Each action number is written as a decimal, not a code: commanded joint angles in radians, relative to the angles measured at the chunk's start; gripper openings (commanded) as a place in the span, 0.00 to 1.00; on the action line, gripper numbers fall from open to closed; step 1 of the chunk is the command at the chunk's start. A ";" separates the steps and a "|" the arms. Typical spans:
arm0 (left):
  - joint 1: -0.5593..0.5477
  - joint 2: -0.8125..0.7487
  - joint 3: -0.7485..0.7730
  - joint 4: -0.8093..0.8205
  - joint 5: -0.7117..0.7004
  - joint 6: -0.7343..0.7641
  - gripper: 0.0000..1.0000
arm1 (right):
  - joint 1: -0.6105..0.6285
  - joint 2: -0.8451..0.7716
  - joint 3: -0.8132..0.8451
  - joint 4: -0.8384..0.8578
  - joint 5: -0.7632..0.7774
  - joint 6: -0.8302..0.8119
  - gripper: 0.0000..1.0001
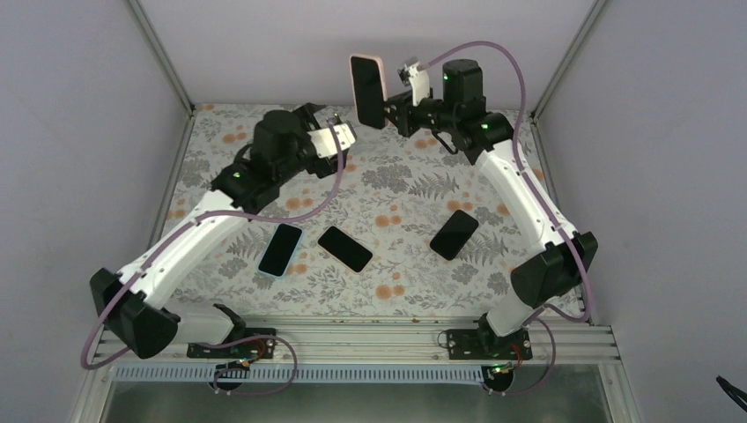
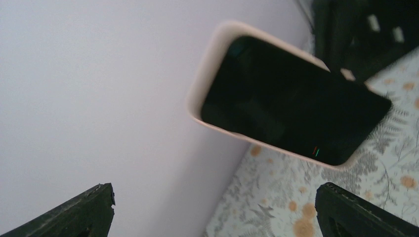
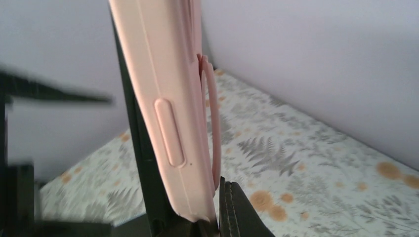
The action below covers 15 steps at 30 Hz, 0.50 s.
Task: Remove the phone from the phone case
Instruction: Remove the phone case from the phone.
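Note:
A black phone in a pale pink case is held upright in the air at the back of the table by my right gripper, which is shut on its lower end. In the right wrist view the pink case stands edge-on between my fingers, with a pink ring on its back. My left gripper is open and empty, just left of and below the cased phone. In the left wrist view the phone's dark screen faces me, beyond and above my spread fingertips.
Three bare or cased phones lie on the floral mat: one with a light blue edge, one black in the middle, one black to the right. Grey walls enclose the back and sides.

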 commanded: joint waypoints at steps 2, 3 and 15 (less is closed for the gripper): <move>-0.034 0.007 -0.064 0.309 -0.102 -0.050 1.00 | 0.033 0.100 0.124 0.122 0.302 0.204 0.03; -0.036 0.013 -0.066 0.327 -0.096 -0.063 1.00 | 0.034 0.116 0.135 0.120 0.337 0.220 0.03; -0.064 0.147 -0.046 0.372 -0.001 -0.082 1.00 | 0.035 0.201 0.218 0.093 0.420 0.265 0.03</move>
